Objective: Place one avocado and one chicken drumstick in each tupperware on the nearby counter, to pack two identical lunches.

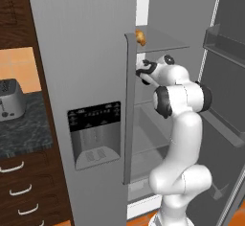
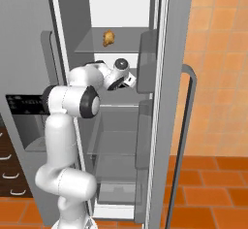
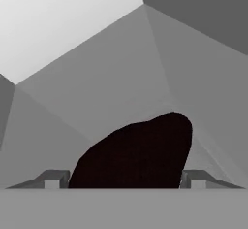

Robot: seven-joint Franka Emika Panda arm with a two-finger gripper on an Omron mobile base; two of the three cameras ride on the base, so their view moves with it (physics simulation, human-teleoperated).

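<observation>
Avocado (image 3: 138,155) between tool (image 3: 124,178) fingers, long axis tilted toward upper right.

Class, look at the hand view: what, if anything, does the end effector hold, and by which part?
A dark rounded object sits between the end effector's fingertips, one at each flank. Whether they actually grip it cannot be told.

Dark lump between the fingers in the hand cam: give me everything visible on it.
The dark object is a very dark, almost black rounded lump with a matte look and no visible markings. It is wide at the base and narrows to a blunt rounded end leaning toward the upper right of the hand view. It sits between the two fingertips, spanning nearly the whole gap, inside the grey fridge interior. Its lower part is cut off, so its support and any finger contact cannot be told. By shape and colour it may be an avocado.
</observation>
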